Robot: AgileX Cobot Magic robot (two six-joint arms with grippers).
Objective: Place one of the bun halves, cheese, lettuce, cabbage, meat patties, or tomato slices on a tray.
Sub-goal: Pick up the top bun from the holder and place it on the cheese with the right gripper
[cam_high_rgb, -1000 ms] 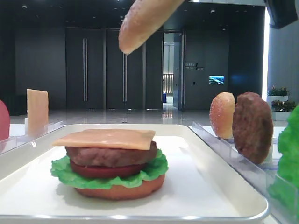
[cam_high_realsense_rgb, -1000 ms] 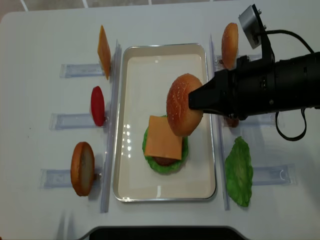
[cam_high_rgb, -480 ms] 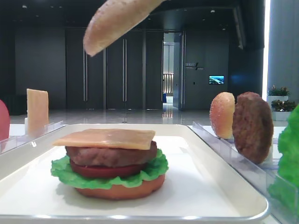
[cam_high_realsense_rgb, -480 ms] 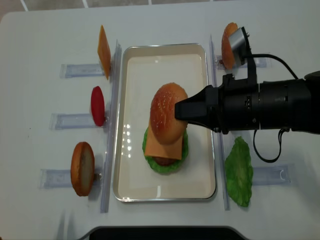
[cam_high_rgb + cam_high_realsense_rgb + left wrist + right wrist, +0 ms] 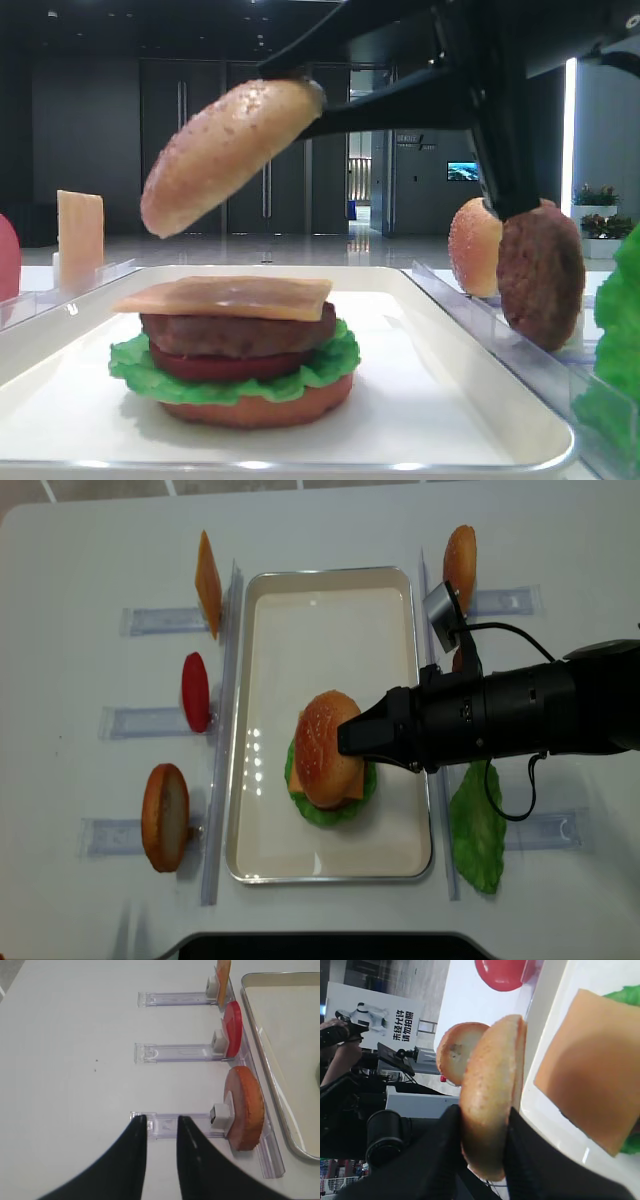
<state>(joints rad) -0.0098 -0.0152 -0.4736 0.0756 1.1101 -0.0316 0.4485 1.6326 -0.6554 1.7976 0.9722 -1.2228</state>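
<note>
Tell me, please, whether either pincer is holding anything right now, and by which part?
The right pincer holds the bun top by its edge, one finger on each face. The left pincer holds nothing.

Bun top (image 5: pixel 225 150) glossy, pale-speckled crust, cheese (image 5: pixel 228 296) smooth matt, lettuce (image 5: pixel 330 365) ruffled shiny plastic, meat patty (image 5: pixel 540 272) rough, bumpy, tray (image 5: pixel 470 400) smooth white, racks (image 5: pixel 175 1052) clear plastic, table (image 5: pixel 90 580) matt white.

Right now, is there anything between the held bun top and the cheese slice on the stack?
Nothing: in the high exterior view, only open air separates the bun top, held by the right gripper, from the cheese.
</note>
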